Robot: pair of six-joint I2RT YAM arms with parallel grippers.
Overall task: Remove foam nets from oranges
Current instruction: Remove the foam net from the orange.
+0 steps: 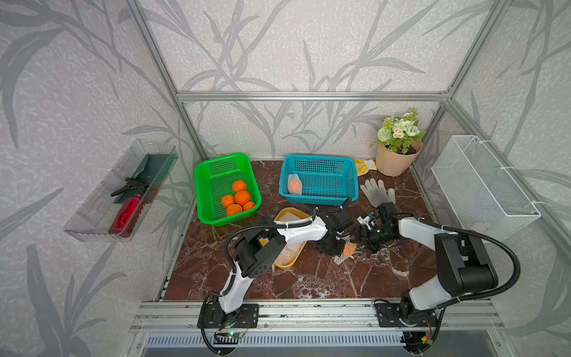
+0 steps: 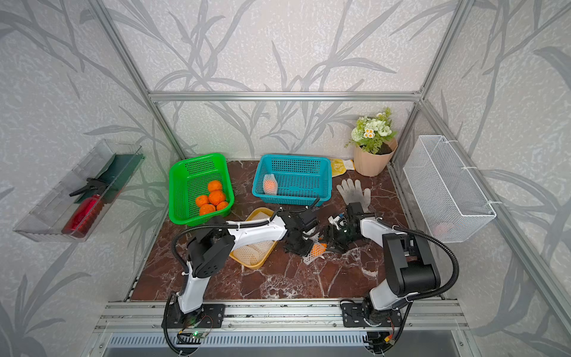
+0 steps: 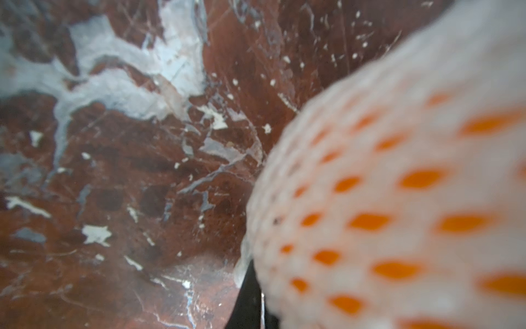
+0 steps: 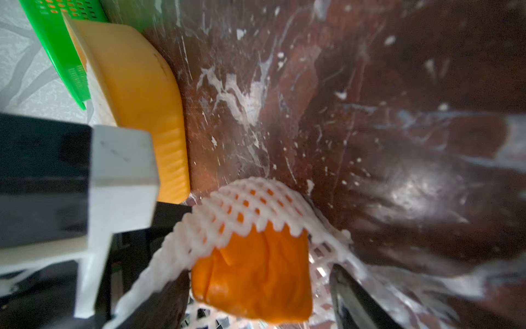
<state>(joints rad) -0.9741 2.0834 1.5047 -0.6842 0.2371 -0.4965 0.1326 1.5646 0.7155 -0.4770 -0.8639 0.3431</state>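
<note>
A little toward four o'clock from the middle of the marble surface (image 1: 309, 278), an orange (image 1: 349, 249) sits half out of its foam net (image 1: 340, 259). The left tool (image 1: 335, 245), at its nine o'clock, is pinched tight on the net. The right tool (image 1: 362, 244), at three o'clock, has its jaws spread wide either side of the fruit, with a gap on one side. Five bare oranges (image 1: 242, 197) lie in the green basket (image 1: 222, 167) at ten o'clock. One netted orange (image 1: 294, 184) lies in the blue basket (image 1: 318, 165) at twelve.
</note>
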